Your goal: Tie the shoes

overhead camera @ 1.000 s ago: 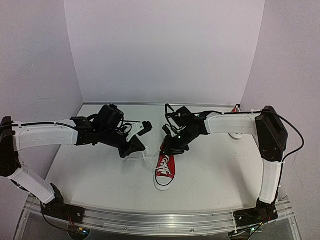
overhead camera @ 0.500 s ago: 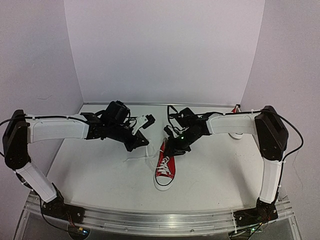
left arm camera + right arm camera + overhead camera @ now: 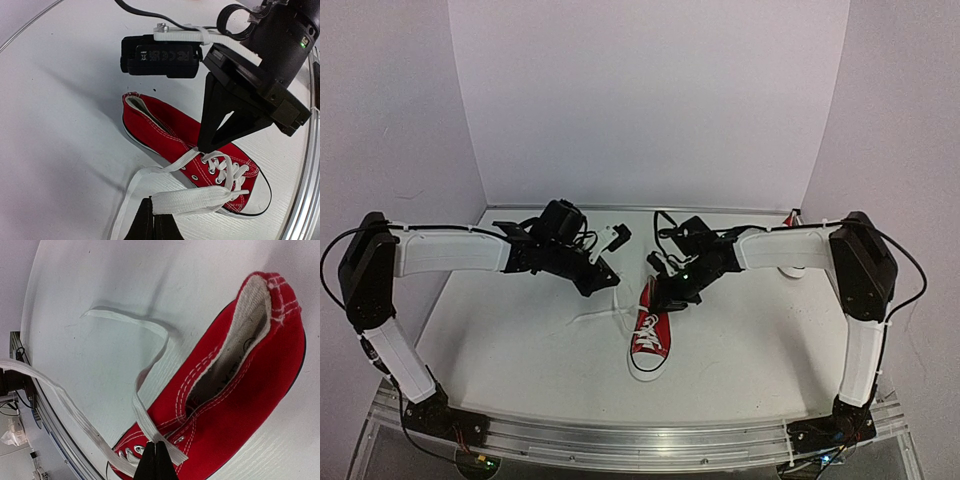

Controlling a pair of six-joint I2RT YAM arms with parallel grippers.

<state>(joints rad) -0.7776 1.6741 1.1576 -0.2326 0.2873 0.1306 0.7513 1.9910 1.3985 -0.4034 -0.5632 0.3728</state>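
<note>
Newly closed right tool (image 3: 155,459) pinches a lace (image 3: 149,429) on the shoe (image 3: 240,390); left tool (image 3: 152,219) grips the other lace (image 3: 190,200).

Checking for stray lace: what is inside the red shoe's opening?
Inside the shoe only pale fabric lining shows; the lace lies outside. Farther toward the toe is hidden.

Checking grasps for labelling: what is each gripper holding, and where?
The left gripper pinches one lace, out from the shoe; the right gripper pinches the other lace beside the top eyelets.
</note>
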